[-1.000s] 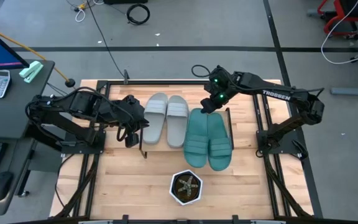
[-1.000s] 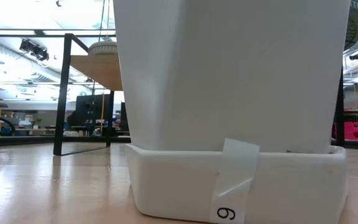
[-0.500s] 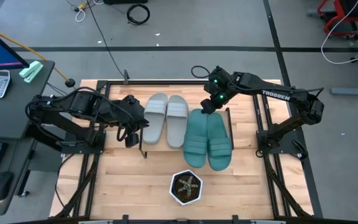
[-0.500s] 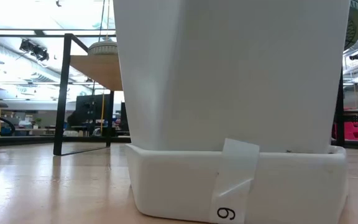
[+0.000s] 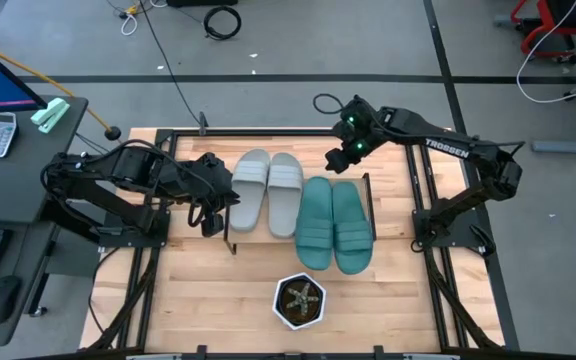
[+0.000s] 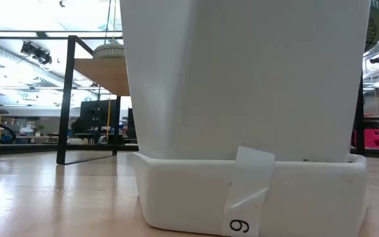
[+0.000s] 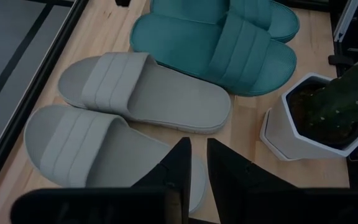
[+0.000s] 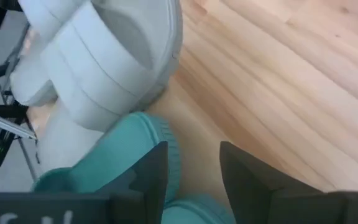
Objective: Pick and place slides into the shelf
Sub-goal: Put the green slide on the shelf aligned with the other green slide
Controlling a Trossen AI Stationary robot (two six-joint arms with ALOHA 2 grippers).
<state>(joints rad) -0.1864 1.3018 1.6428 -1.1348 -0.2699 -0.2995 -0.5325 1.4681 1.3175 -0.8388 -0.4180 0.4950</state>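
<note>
Right gripper [image 5: 340, 160] hangs open, upper centre-right, just above the teal rubber slides [image 5: 335, 222]. Left gripper [image 5: 211, 205], centre-left beside the light grey rubber slides [image 5: 268, 192], has fingers nearly together, gripping nothing.

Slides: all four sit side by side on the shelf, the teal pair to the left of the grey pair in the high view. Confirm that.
Not quite. In the high view the teal pair lies to the right of the grey pair, not the left. The rest holds: all four sit side by side on the shelf.
</note>
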